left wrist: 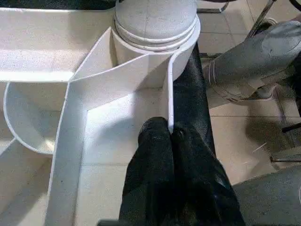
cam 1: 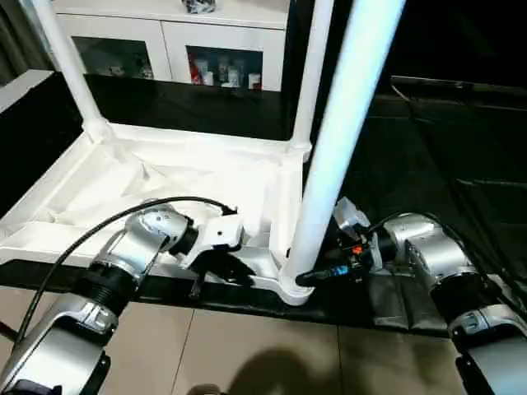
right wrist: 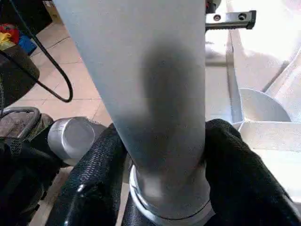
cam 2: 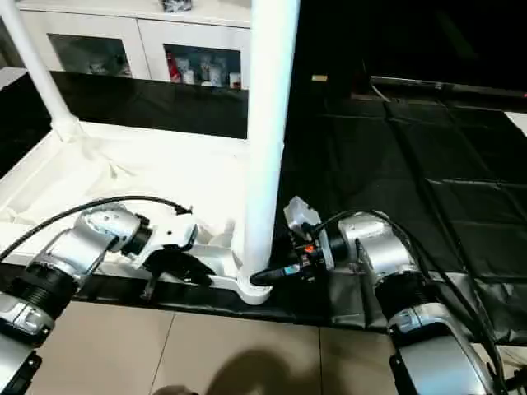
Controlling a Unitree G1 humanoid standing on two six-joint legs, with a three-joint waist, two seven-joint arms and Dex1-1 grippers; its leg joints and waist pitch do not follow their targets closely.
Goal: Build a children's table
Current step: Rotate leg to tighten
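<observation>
My right gripper (right wrist: pixel 160 183) clasps the near leg (cam 1: pixel 346 140) low, at its corner socket; my left gripper (left wrist: pixel 170 141) pinches the upturned children's table (cam 1: pixel 165 177) rim at nine o'clock of it, floor tiles open below

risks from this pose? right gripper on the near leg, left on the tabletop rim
1. The right gripper straddles the long white tapered leg low, near the round corner socket. The tall leg could lean if the grip slips.
2. The left gripper pinches just the thin wall of the white ribbed plastic tabletop. It may slide off and let the top shift.
3. The corner sits at the edge of the black mat, so it could slide off.
</observation>
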